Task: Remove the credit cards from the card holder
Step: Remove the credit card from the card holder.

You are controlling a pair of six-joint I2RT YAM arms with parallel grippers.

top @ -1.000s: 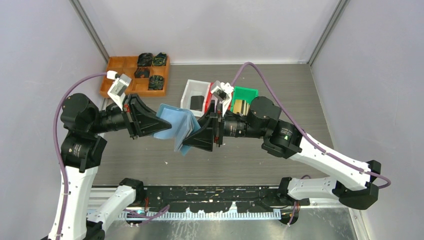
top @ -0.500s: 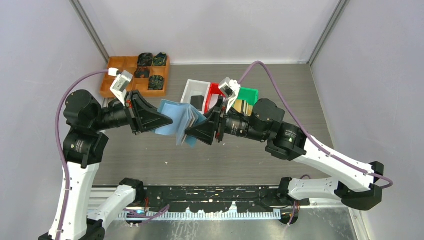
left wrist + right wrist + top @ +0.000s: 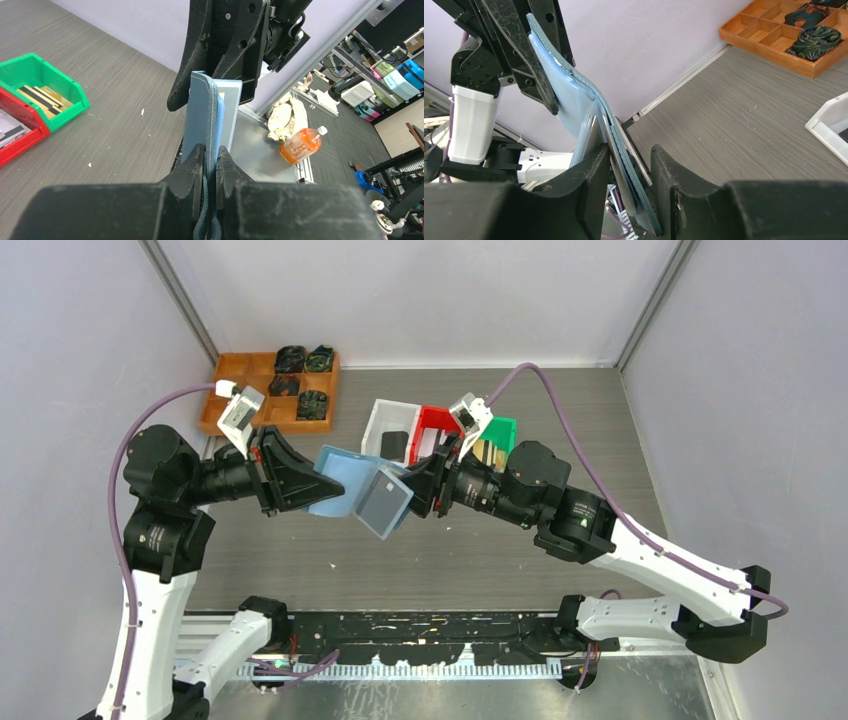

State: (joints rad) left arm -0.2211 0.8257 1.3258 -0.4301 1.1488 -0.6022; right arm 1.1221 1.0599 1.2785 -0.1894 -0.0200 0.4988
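Bright even light, soft shadows; wrist-view foregrounds blurred.

The card holder (image 3: 345, 485) looks soft and matt, like cloth or thin leather. One inner panel of it is greyer and smoother, with a slight sheen. On either side of the card holder, the fingers (image 3: 192, 167) of the left end effector (image 3: 210, 155) and those of the right end effector (image 3: 629, 165) are matt black plastic, faintly dusty. Below the card holder the table (image 3: 500, 550) is grey and matt with a fine wood-like grain. Behind the card holder to the left is a wooden tray (image 3: 258, 364). Behind it to the right, the white bin (image 3: 381, 418), red bin (image 3: 432, 420) and green bin (image 3: 497, 426) are smooth, slightly glossy plastic. The cards (image 3: 45, 97) in the green bin look flat and smooth.
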